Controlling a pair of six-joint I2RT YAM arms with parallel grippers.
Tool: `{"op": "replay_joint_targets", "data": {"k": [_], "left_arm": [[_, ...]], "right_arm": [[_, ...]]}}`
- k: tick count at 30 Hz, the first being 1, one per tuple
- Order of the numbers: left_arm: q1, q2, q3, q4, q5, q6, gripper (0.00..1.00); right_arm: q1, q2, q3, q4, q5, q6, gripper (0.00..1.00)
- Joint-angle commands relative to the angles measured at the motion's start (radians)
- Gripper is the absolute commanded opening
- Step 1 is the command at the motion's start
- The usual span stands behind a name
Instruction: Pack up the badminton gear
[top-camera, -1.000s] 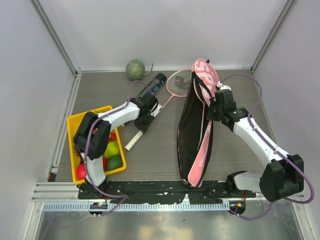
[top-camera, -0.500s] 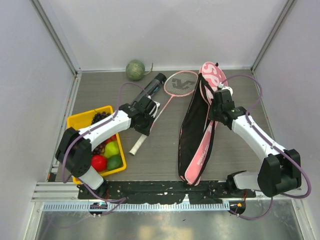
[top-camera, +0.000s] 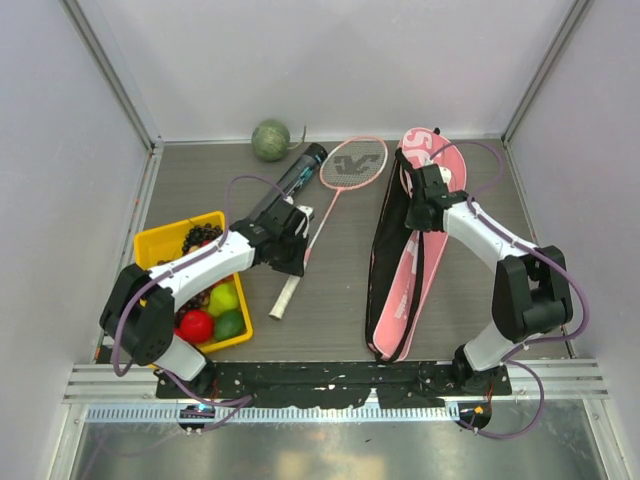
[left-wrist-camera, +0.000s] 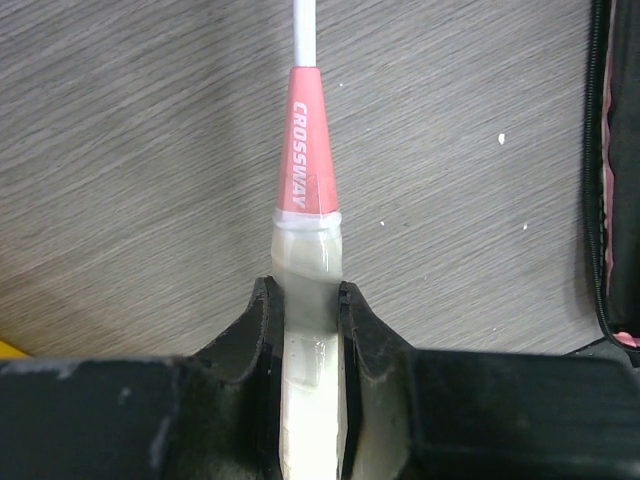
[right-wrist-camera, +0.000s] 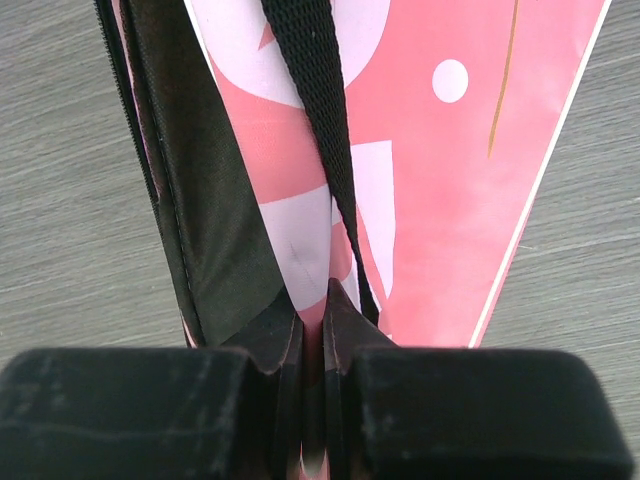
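A pink-framed racket (top-camera: 352, 163) lies on the table, its white handle (top-camera: 284, 297) pointing near-left. My left gripper (top-camera: 292, 258) is shut on that handle (left-wrist-camera: 305, 250) just below the pink "CROSSWAY" cone (left-wrist-camera: 305, 150). The long black tube (top-camera: 292, 178) lies just left of the racket. The pink "SPORT" bag (top-camera: 412, 262) lies lengthwise at centre right with its black lining showing. My right gripper (top-camera: 418, 205) is shut on the bag's pink fabric (right-wrist-camera: 300, 250) beside a black strap (right-wrist-camera: 310, 80). The second racket and the shuttlecocks do not show.
A yellow tray (top-camera: 150, 240) of fruit stands at the near left beside my left arm. A green melon (top-camera: 270, 140) sits at the back wall. The bag's zip edge (left-wrist-camera: 600, 200) is at the right of the left wrist view.
My left gripper has slid the racket a little toward the bag and turned it more upright. My right gripper has come down a little, still holding the bag.
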Motion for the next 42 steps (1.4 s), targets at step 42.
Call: {"op": "replay_joint_targets", "data": {"k": [42], "left_arm": [[-0.350,-0.022,-0.047,0.188,-0.244,-0.074,0.00]], "right_arm": [[0.000,0.140,0.272,-0.038,0.026,0.003,0.05]]}}
